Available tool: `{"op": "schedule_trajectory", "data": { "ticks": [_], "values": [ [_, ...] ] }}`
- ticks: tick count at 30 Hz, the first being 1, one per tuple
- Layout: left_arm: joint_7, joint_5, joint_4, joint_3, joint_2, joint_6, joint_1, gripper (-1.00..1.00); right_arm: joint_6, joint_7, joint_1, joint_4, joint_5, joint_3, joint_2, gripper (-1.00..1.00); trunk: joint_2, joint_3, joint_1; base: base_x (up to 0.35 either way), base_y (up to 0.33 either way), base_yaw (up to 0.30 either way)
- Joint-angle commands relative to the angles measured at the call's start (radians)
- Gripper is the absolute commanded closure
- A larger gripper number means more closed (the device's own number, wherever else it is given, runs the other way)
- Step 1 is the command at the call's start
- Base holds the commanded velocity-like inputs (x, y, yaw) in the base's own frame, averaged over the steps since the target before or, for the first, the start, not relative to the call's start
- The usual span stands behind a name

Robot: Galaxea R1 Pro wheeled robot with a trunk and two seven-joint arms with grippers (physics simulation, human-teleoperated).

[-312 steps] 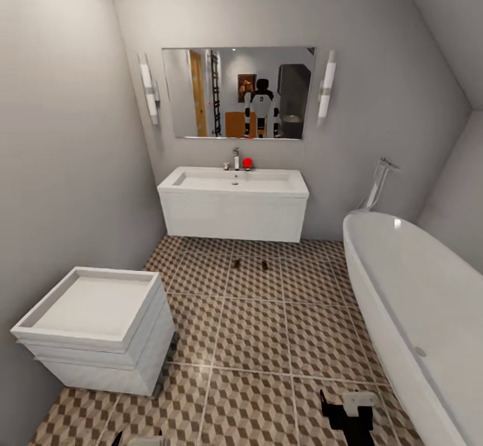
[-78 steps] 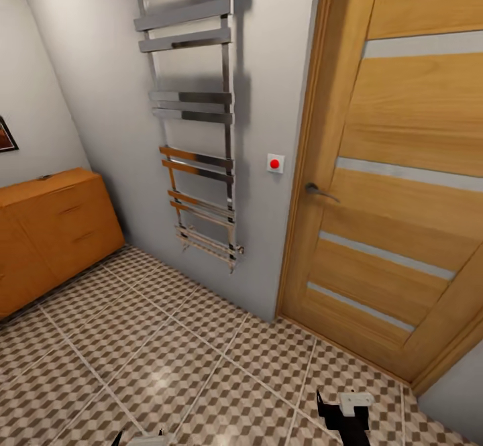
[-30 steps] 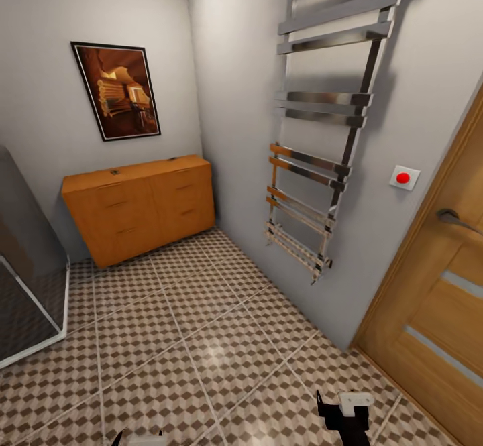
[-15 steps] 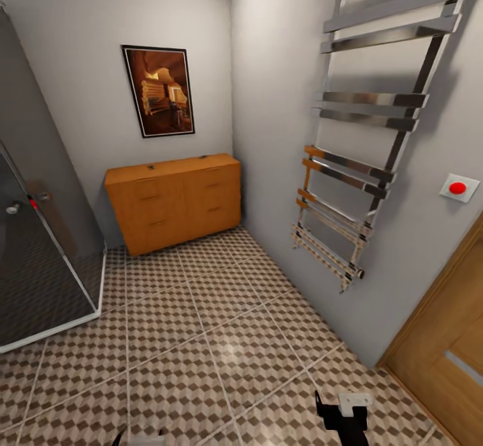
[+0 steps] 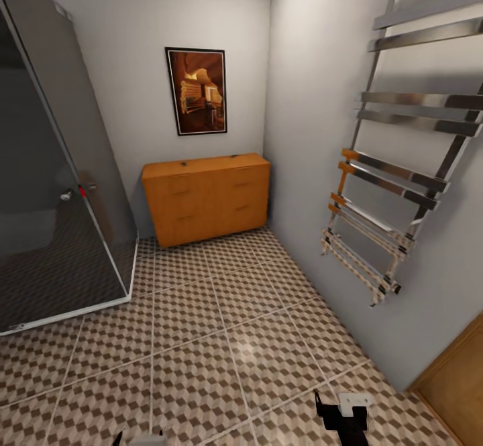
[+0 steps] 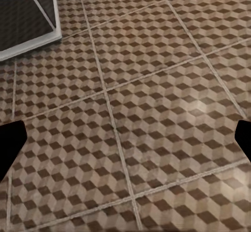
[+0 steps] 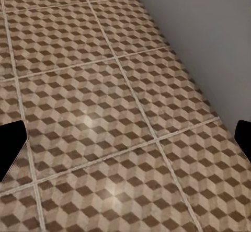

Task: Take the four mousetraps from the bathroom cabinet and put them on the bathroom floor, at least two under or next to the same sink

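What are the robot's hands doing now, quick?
Left hand: open, holding nothing.
Right hand: open, holding nothing.

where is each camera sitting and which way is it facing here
Head view: high on the robot, facing forward and down toward the cabinet across the bathroom floor; the right gripper shows at the bottom edge.
Left wrist view: near the left gripper, facing down at tiles and the shower enclosure's corner; dark fingertips at both edges.
Right wrist view: near the right gripper, facing down at tiles beside the grey wall; fingertips at both edges.
Shared: all three show the cube-pattern floor.
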Motion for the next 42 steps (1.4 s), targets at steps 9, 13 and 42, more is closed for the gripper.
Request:
{"op": "schedule_trajectory", "data": {
  "ticks": [9,13,42],
  "values": [
    [0.000,0.010,0.005,-0.009,-0.001,-0.006,-0.002,-1.00,-0.001,-0.006,0.000,-0.001,-0.003,0.009,0.000,-1.00,-0.002,-0.002,0.000,0.000,0.000,0.290],
    [0.000,0.010,0.005,-0.009,-0.001,-0.006,-0.002,-1.00,-0.002,-0.006,0.000,-0.001,-0.003,0.009,0.000,-1.00,-0.002,-0.002,0.000,0.000,0.000,0.290],
    [0.000,0.010,0.005,-0.009,-0.001,-0.006,-0.002,-1.00,-0.002,-0.006,0.000,-0.001,-0.003,0.009,0.000,-1.00,-0.002,-0.002,0.000,0.072,-0.063,0.091]
  ]
}}
